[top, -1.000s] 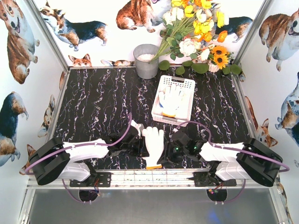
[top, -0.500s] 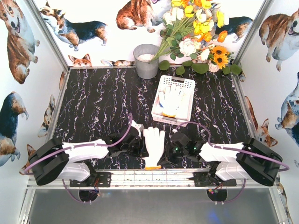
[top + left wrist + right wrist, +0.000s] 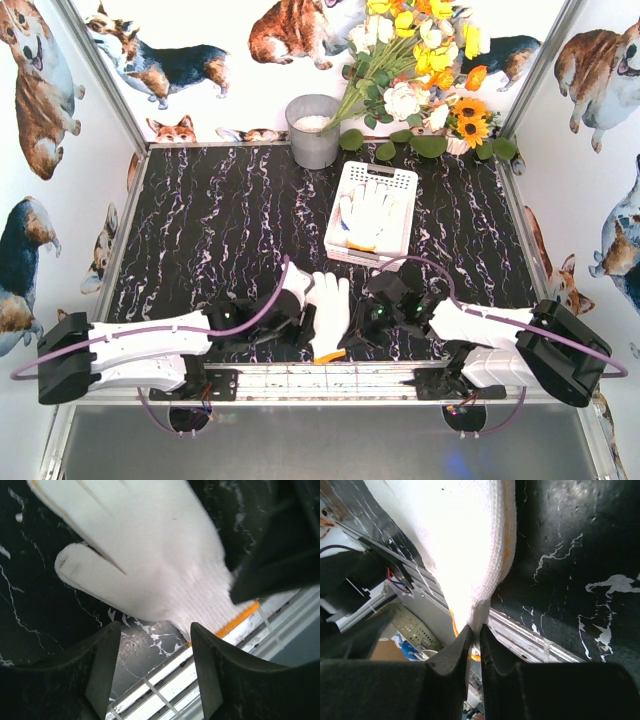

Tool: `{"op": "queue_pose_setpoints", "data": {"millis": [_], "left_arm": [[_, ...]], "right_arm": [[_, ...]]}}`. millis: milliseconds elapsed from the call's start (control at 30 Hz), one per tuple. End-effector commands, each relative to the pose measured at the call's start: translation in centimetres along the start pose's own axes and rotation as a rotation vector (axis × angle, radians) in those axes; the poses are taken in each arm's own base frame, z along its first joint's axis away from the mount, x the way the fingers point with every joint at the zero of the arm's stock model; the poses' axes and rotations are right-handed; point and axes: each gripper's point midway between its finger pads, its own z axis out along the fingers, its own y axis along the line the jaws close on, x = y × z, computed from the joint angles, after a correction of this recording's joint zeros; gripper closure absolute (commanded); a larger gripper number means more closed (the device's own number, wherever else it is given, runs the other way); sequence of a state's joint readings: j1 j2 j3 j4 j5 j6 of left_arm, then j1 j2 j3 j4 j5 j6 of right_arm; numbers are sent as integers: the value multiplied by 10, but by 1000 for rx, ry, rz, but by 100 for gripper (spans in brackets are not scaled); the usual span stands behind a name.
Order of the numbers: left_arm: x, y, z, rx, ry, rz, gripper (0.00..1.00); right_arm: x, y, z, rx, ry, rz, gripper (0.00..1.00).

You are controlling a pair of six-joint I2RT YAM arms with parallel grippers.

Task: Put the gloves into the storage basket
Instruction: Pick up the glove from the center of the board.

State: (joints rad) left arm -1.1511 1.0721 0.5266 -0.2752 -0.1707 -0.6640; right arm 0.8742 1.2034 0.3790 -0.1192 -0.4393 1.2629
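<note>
A white knit glove with an orange cuff edge [image 3: 328, 312] lies at the near edge of the table between my two grippers. My right gripper [image 3: 475, 630] is shut on the glove's cuff [image 3: 475, 555], pinching a fold of it. My left gripper [image 3: 155, 630] is open just beside the glove's cuff and thumb [image 3: 150, 555], holding nothing. The white slotted storage basket [image 3: 397, 181] stands beyond, at mid table, with white gloves [image 3: 367, 213] lying inside it, one with an orange cuff.
A grey metal bucket [image 3: 314, 131] stands at the back next to a bunch of flowers [image 3: 420, 70]. The table's metal front rail [image 3: 330, 375] runs just under the glove's cuff. Walls with dog pictures enclose the table.
My left arm has raised and turned its gripper a little, keeping it close to the glove's left side. The right gripper has shifted slightly; the glove's cuff has lifted a little.
</note>
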Motion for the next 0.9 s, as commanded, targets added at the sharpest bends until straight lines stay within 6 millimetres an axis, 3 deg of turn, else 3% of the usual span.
{"op": "queue_pose_setpoints", "data": {"millis": [0,167,367,867], "left_arm": [[-24,-11,-17,-57,-112,215,45],[-23,-38,-20,-68,-165,403,34],[-8,-70,-7,-67,-163,577,29],[15,-79,33,-56,-137,675,20]], "right_arm": [[-7,24,-12,-63,31,28,100],[-12,30,-20,-82,53,70,100],[-21,33,-27,-116,56,118,100],[-33,51,-33,-224,60,189,100]]}}
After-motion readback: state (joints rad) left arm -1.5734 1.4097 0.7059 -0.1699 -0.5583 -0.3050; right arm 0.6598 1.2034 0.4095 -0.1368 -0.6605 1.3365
